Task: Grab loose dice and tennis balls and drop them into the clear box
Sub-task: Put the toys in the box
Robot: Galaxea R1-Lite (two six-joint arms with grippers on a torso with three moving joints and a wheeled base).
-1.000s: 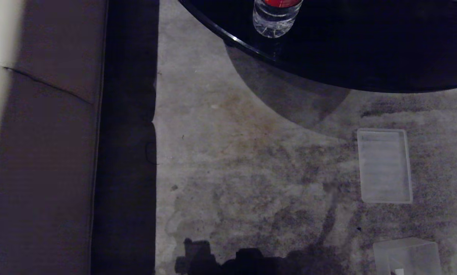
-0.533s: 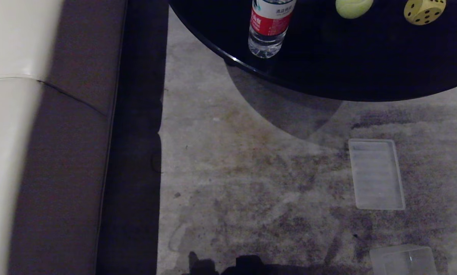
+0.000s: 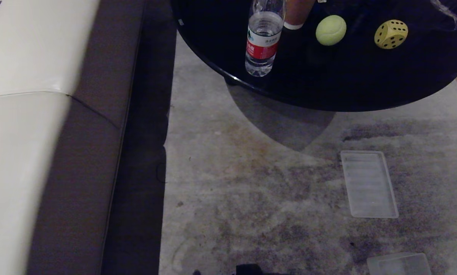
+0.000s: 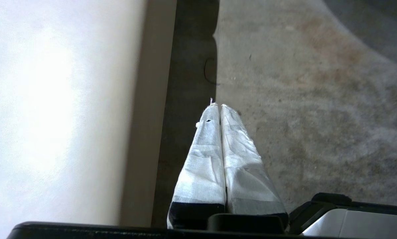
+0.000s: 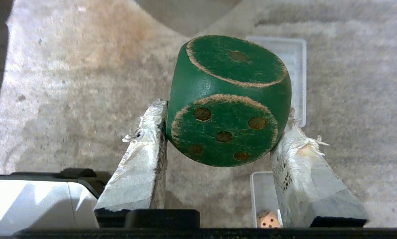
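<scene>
The fingers (image 5: pixel 142 159) of the right gripper (image 5: pixel 226 122) clamped the dark green die (image 5: pixel 228 99) at mid-frame, five-pip face toward the camera, while the left gripper (image 4: pixel 218 108) was pressed closed.

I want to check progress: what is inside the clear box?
One beige die shows in the clear box. The right gripper, holding the green die, covers the rest.

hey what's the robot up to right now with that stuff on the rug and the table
It's gathering toys into the clear box on the rug. The right hand grips the dark green die above the rug, with a beige die already in the box. The left hand is shut and empty. A tennis ball and yellow die wait on the black table.
</scene>
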